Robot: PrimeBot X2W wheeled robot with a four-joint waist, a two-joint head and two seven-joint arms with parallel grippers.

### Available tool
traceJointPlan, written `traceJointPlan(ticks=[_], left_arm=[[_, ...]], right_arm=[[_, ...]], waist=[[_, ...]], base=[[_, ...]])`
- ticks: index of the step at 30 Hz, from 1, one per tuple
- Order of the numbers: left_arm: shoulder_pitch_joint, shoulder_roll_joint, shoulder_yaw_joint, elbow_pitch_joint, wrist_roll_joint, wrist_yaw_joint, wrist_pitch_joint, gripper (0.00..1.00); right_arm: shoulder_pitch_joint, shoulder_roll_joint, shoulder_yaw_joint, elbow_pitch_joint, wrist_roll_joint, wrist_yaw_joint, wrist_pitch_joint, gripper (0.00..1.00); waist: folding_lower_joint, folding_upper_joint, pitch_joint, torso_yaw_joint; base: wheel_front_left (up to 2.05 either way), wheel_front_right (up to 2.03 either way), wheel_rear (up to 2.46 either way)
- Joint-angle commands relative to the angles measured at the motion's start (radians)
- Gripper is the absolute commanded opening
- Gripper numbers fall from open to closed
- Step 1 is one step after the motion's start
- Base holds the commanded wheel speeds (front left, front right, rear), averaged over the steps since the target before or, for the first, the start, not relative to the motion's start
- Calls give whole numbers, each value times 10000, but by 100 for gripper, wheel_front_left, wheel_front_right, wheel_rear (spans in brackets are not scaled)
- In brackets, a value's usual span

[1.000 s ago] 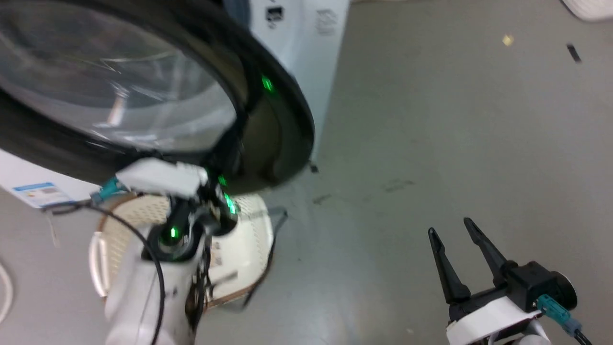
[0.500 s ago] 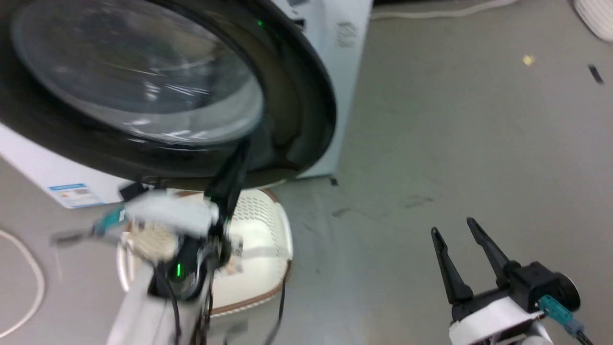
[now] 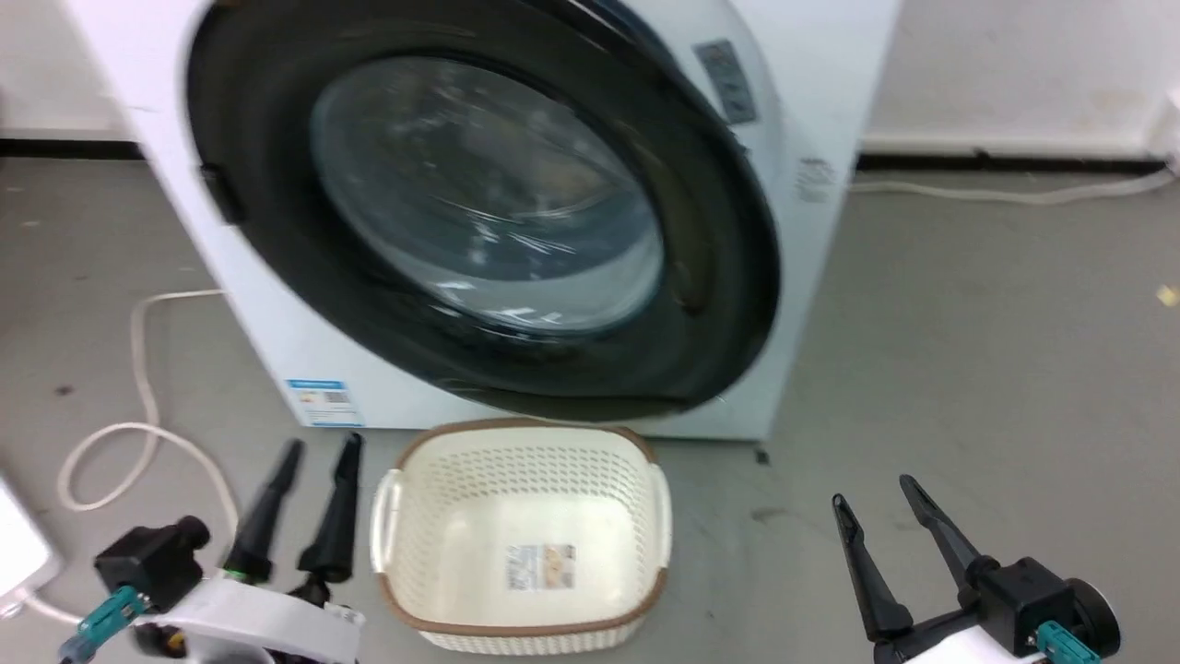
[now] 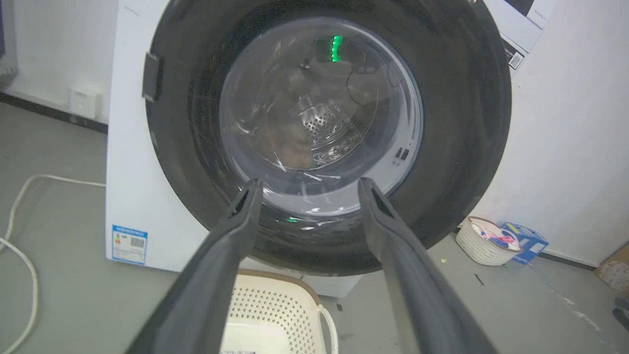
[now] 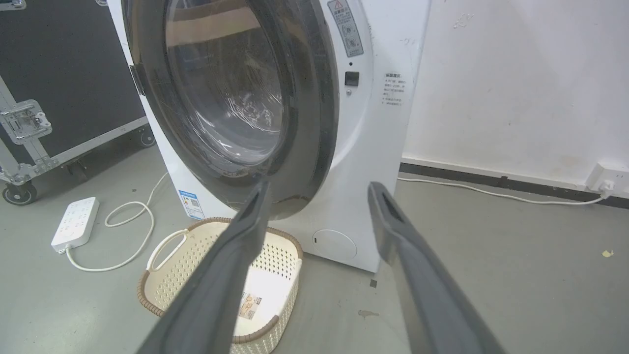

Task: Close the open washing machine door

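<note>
Closing looks like the step in hand: the washing machine door (image 3: 728, 240) still stands partly open, swung out from the front of the washing machine (image 3: 830, 111). The right wrist view shows it standing off from the white front. The catch has not clicked home.

The left gripper (image 3: 321, 444) hangs low in front of the washing machine, its fingers spread and holding nothing. The right gripper (image 3: 871, 490) sits farther out from the washing machine, also spread and empty. A cream basket (image 3: 525, 470) stands on the floor just in front of the washing machine, below the door.

The next move would call for a firm, square push on the door's rim, reaching over the basket.

A second ago the door also stood swung out from the washing machine, with the left arm raised to its lower rim. That arm has since dropped back, and the camera has moved too.
</note>
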Motion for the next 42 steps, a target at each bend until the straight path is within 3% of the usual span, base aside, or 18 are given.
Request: traceJointPlan(ticks=[1,2,3,7,12,13,14,15,16,21,28,37,42], left_arm=[[104,-174,280,-179,584,81,-48,100],[430,-525,832,-500,2049,266,-51,100],[430,-525,832,-500,2049,266,-51,100],[1037,-1147,1467,-1012,4324,517,-54,100],[1510,-1579,1700,-1208,6159,851,-55,100],[1559,-1661,1706,-1208,6354,886,-55,100],[1578,-1738,1712,-1211,6513,908,-55,100],[1586,-1790,1715,-1216,6659,914,-55,100],[1569,-1834,1707,-1221,6784,902,-55,100],[1234,-2100,1725,-1145,6978,701,-56,100],[432,-2371,1702,-936,7081,355,-56,100],[-122,-2710,1585,-985,7129,199,-56,100],[-376,-2806,1560,-1001,7094,150,-56,100]], right_arm=[[138,-52,20,-70,58,8,-42,100],[205,-64,84,-107,85,8,-42,100],[205,-64,84,-107,85,8,-42,100],[310,-128,309,-159,150,8,-42,100],[359,-306,565,-163,176,8,-42,100],[345,-349,641,-137,205,8,-37,94],[313,-405,701,-129,227,8,-22,44],[247,-473,779,-143,242,8,3,9],[143,-543,862,-171,263,8,28,0],[-866,-1106,1298,-405,518,8,389,0],[-3310,-2575,1870,-142,1227,8,1432,0],[-5914,-4053,1320,1481,2574,8,2377,0],[-6996,-4476,938,2518,2843,8,2567,0]], waist=[[2,0,-354,443],[2,0,-420,611],[2,0,-420,611],[2,0,-469,938],[2,0,-423,1451],[2,0,-396,1552],[2,0,-344,1684],[2,0,-256,1797],[2,0,-162,1898],[2,0,600,2411],[2,0,1696,3114],[2,0,2645,3782],[2,0,2988,3971]], base=[[0,0,0],[0,0,0],[0,0,0],[0,0,0],[0,0,0],[0,0,0],[0,0,0],[0,0,0],[0,0,0],[0,0,0],[0,0,0],[0,0,0],[0,0,0]])
